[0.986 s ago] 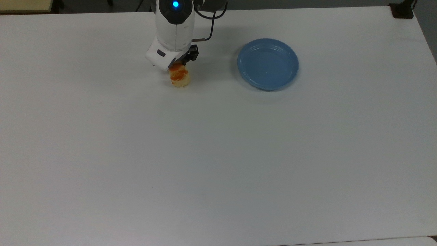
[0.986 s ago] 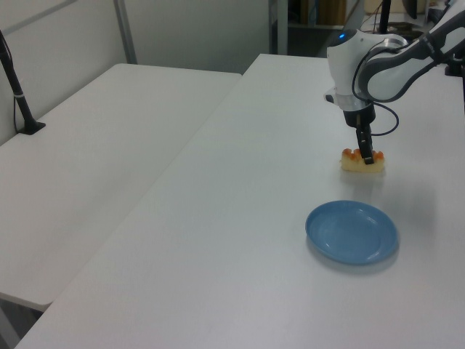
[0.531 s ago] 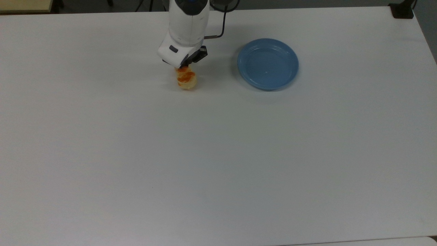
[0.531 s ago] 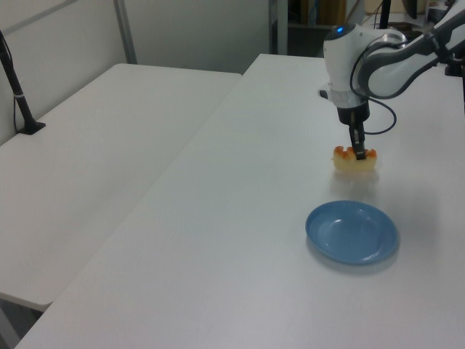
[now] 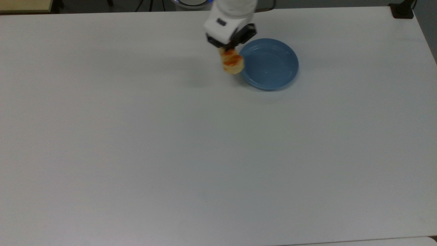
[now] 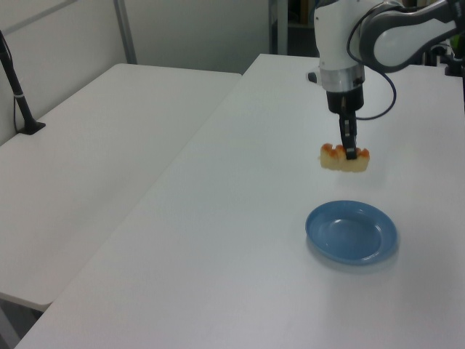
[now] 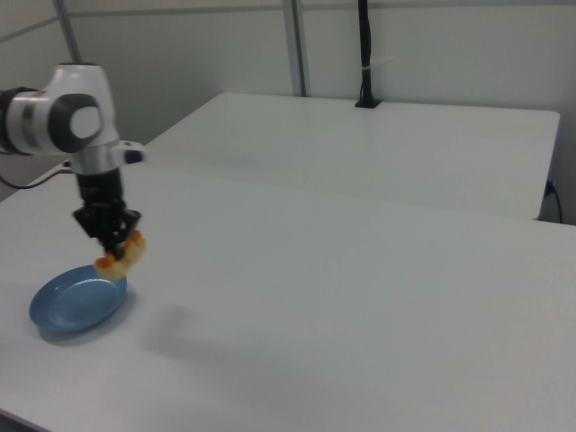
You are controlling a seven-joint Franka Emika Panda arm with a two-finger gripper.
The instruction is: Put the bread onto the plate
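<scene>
1. The claw (image 6: pixel 349 151) is clamped on the bread (image 6: pixel 344 158), which hangs clear of the worktop (image 5: pixel 170 153), its shadow lying apart from it in the top view.
2. In the top view the bread (image 5: pixel 232 61) sits in the upper middle of the frame, just at the left rim of the plate (image 5: pixel 268 64); the plate's centre lies to the top view's right of the claw (image 5: pixel 228 48).
3. In the left view the plate (image 6: pixel 352 232) lies below the bread, towards the lower right.
4. The bread's long axis runs roughly across the fingers, level in the left view.
5. The arm's wrist points straight down over the load; the right view shows the bread (image 7: pixel 121 256) above the plate's (image 7: pixel 76 303) far right edge.
6. Judged: carrying stage; a short further shift over the plate, then lowering.
</scene>
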